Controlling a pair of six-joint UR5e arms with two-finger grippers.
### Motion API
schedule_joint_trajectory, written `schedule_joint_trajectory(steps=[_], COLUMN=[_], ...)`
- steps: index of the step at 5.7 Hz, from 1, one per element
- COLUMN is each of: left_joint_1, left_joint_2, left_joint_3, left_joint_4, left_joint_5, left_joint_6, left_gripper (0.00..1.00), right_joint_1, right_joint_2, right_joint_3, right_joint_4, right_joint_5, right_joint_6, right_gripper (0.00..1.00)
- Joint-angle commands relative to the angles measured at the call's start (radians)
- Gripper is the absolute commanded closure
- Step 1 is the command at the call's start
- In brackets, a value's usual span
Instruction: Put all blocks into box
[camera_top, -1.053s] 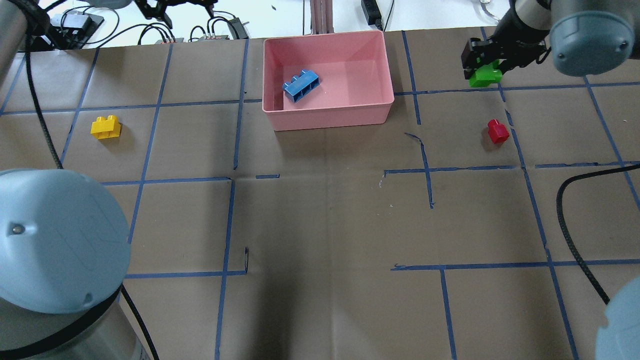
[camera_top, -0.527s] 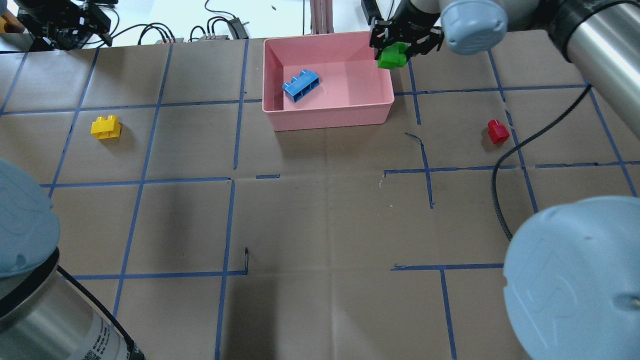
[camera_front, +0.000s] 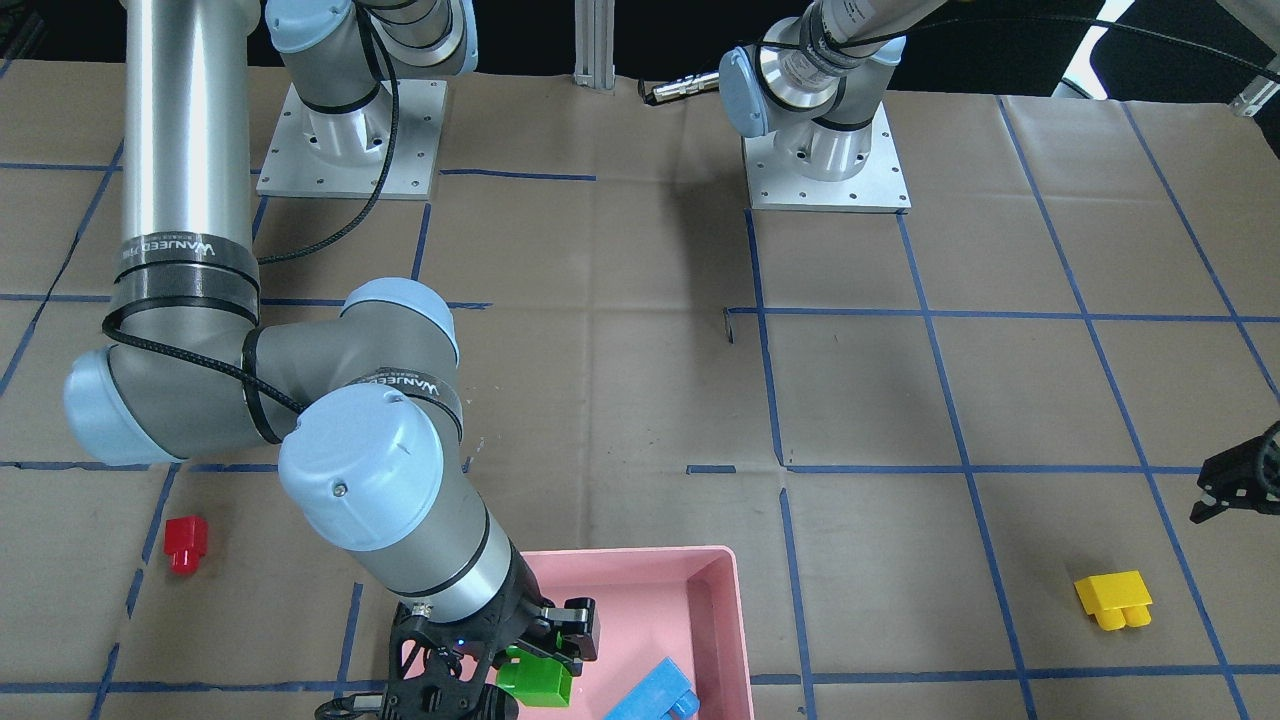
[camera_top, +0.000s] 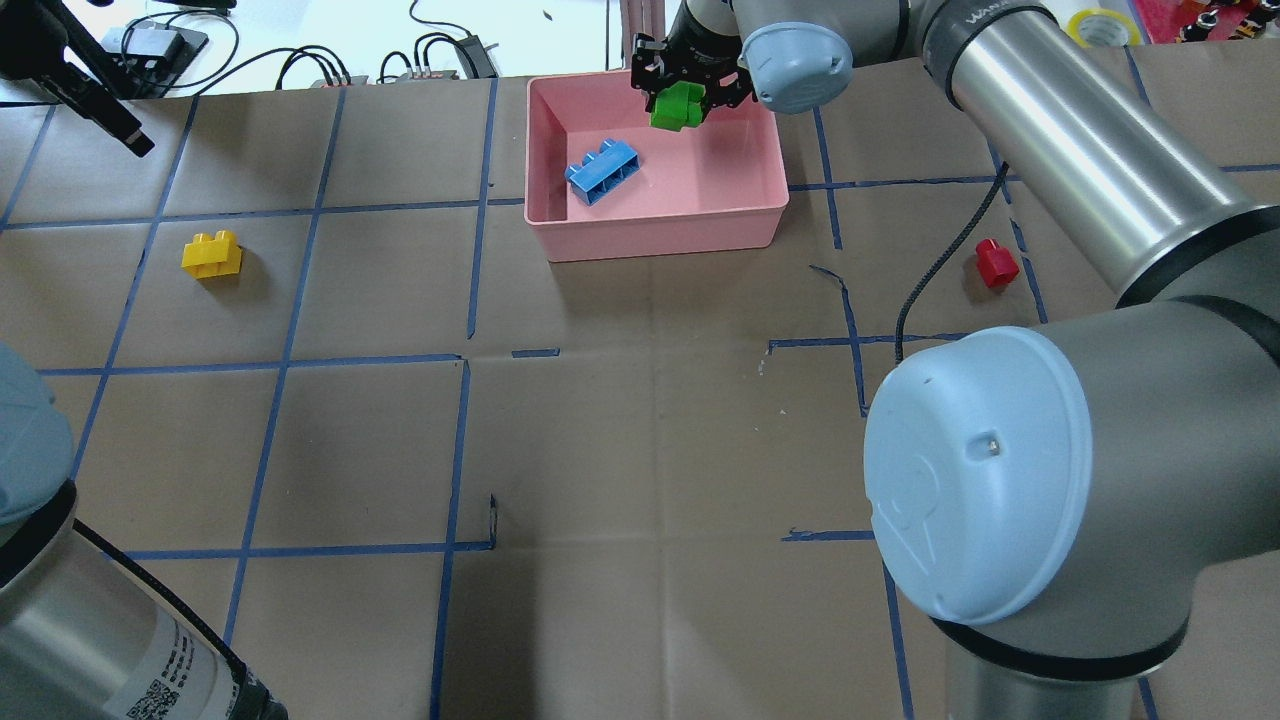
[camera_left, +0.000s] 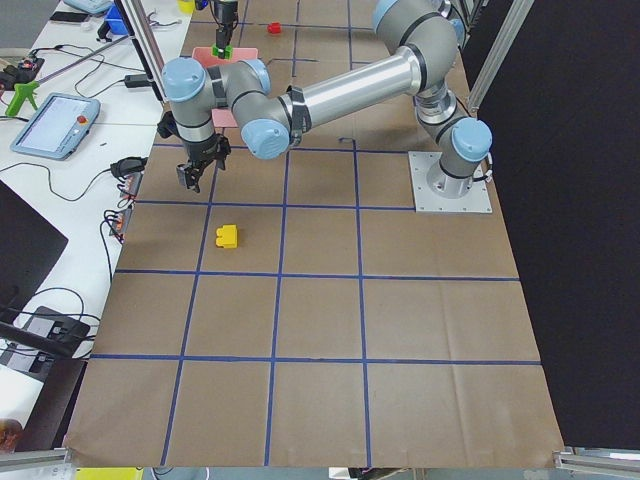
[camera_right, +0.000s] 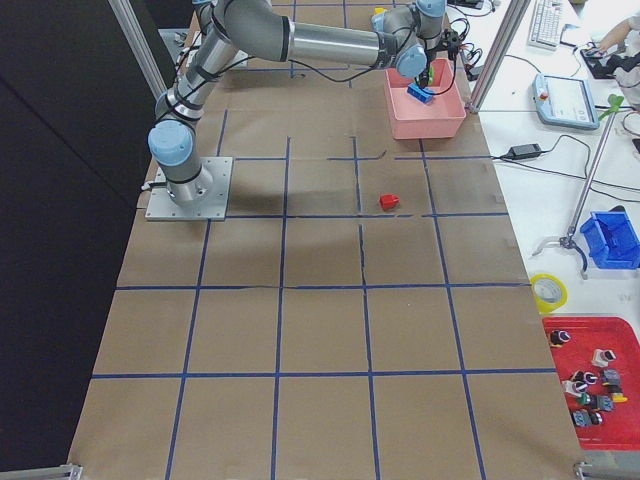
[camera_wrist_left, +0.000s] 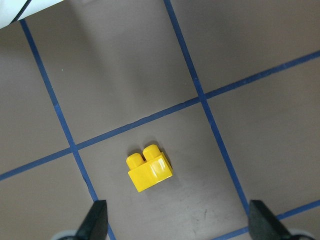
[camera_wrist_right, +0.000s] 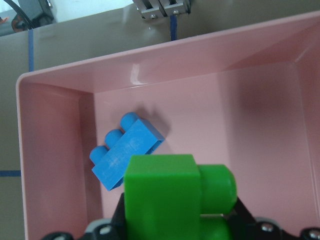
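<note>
My right gripper (camera_top: 690, 95) is shut on the green brick (camera_top: 677, 106) and holds it over the far part of the pink box (camera_top: 655, 235). The wrist view shows the green brick (camera_wrist_right: 175, 197) above the box floor (camera_wrist_right: 250, 125). The blue brick (camera_top: 603, 172) lies inside the box, also in the right wrist view (camera_wrist_right: 125, 150). The yellow brick (camera_top: 211, 254) sits on the table at the left. My left gripper (camera_wrist_left: 175, 220) is open, above and apart from the yellow brick (camera_wrist_left: 149, 168). The red brick (camera_top: 996, 263) stands on the table at the right.
Brown paper with a blue tape grid covers the table (camera_top: 640, 450). Cables and power bricks (camera_top: 440, 55) lie past the far edge. My right arm's elbow (camera_top: 980, 480) looms large over the right half of the overhead view.
My right gripper has carried the green brick leftward, from the box's right rim to over its inside. My left gripper has moved toward the yellow brick.
</note>
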Motion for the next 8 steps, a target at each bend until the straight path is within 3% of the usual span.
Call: schedule_joint_trajectory(steps=[1, 3, 4, 5, 6, 7, 8], left_joint_1=[0.070, 0.072, 0.061, 0.055, 0.032, 0.014, 0.012], left_joint_2=[-0.010, -0.049, -0.085, -0.122, -0.157, -0.185, -0.199], left_joint_3=[-0.040, -0.043, -0.038, -0.040, -0.044, -0.051, -0.081], left_joint_4=[-0.018, -0.008, 0.018, 0.085, 0.131, 0.192, 0.240], left_joint_5=[-0.004, 0.002, 0.000, 0.000, -0.001, -0.004, -0.008], left_joint_6=[0.430, 0.692, 0.733, 0.737, 0.729, 0.725, 0.729], left_gripper=[0.00, 0.00, 0.00, 0.00, 0.00, 0.00, 0.00], right_joint_1=[0.003, -0.008, -0.055, -0.134, -0.216, -0.321, -0.351], right_joint_2=[0.009, -0.043, -0.109, -0.176, -0.230, -0.244, -0.244], right_joint_3=[0.003, 0.026, 0.032, 0.045, 0.074, 0.098, 0.139], right_joint_4=[-0.070, -0.008, 0.184, 0.327, 0.396, 0.398, 0.380], right_joint_5=[-0.013, -0.028, -0.115, -0.131, -0.131, -0.127, -0.130], right_joint_6=[0.005, -0.067, -0.198, -0.278, -0.346, -0.529, -0.604], right_gripper=[0.00, 0.00, 0.00, 0.00, 0.00, 0.01, 0.01])
